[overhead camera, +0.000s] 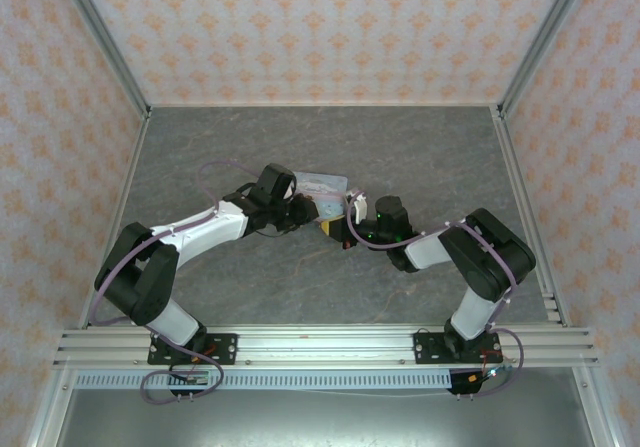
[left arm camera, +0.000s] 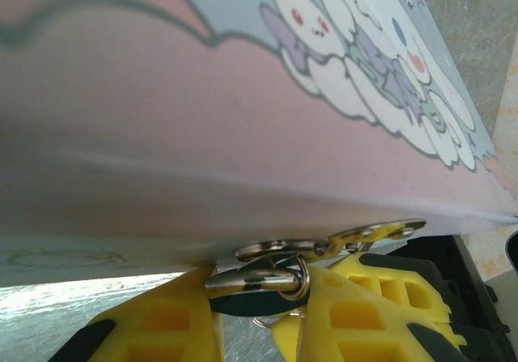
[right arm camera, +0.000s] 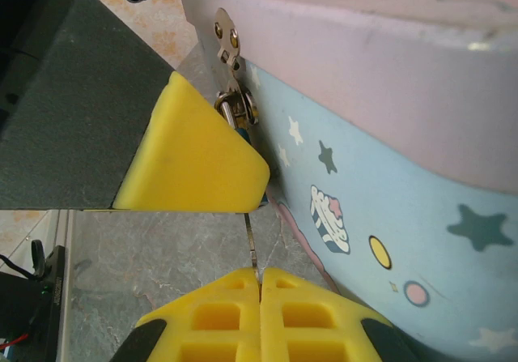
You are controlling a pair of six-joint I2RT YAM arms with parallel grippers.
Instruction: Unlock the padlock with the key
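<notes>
Tiny dark teal padlock (left arm camera: 235, 307): lower centre of left wrist view, hung on metal hasp (left arm camera: 283, 250) of pale blue cartoon-printed tin (left arm camera: 202, 119). Left tool (left arm camera: 263, 297) narrowly clamps it. Right tool (right arm camera: 261, 285) pinches thin metal key (right arm camera: 252, 244). Step: insertion, likely. Next: seat key, twist.

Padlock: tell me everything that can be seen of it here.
The padlock is tiny: a dark teal-blue body and a thin shiny metal shackle. The shackle passes through the silver hasp on the cartoon-printed tin, apparently closed. The left hand pinches the body between yellow fingers, hiding most of it. A thin key blade, gripped by the right hand, points up toward it; whether it is inserted is hidden.
</notes>
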